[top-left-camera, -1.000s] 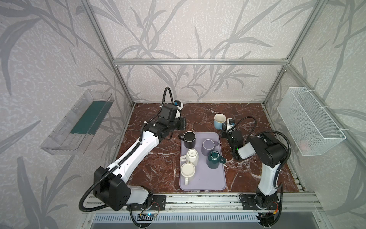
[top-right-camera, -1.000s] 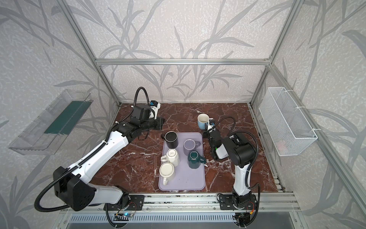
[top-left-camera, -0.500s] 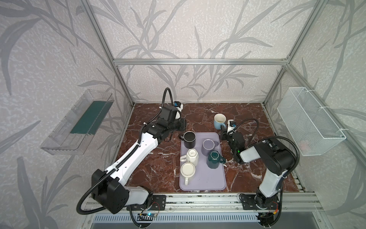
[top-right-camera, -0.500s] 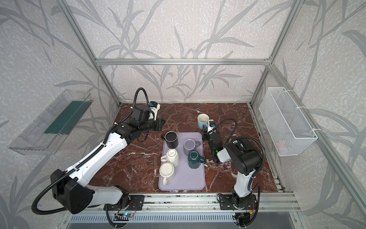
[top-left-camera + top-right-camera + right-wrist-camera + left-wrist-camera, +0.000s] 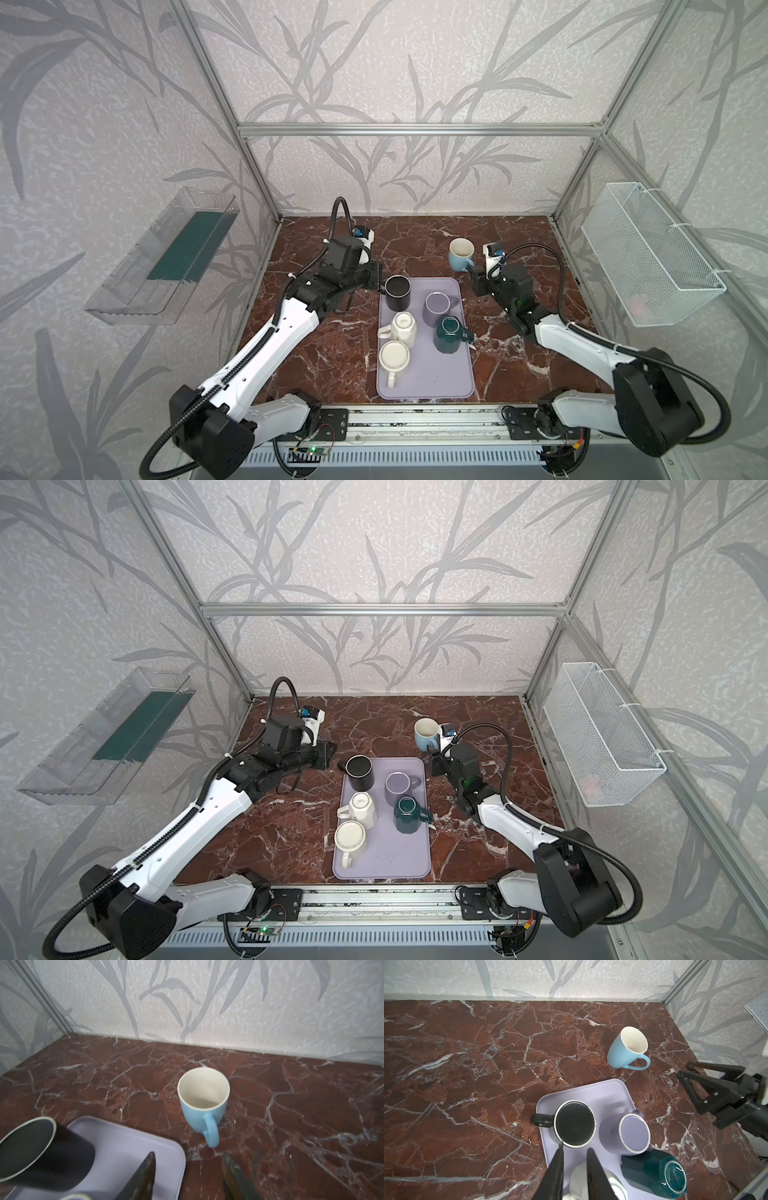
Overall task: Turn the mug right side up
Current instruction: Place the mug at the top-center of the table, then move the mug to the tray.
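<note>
A light blue mug stands upright on the marble table, mouth up, behind the tray's far right corner. Its handle points at my right gripper, which is open, a short way off and touching nothing. My left gripper hovers over the tray's far left corner beside an upside-down black mug. Its jaws stand a narrow gap apart with nothing between them.
The lilac tray also carries a lilac mug, a teal mug base up, and two white mugs. A wire basket hangs on the right wall, a clear bin on the left.
My right gripper has opened and drawn back slightly from the blue mug's handle, its arm stretching lower. The left jaws have parted a little. The mugs have not moved.
</note>
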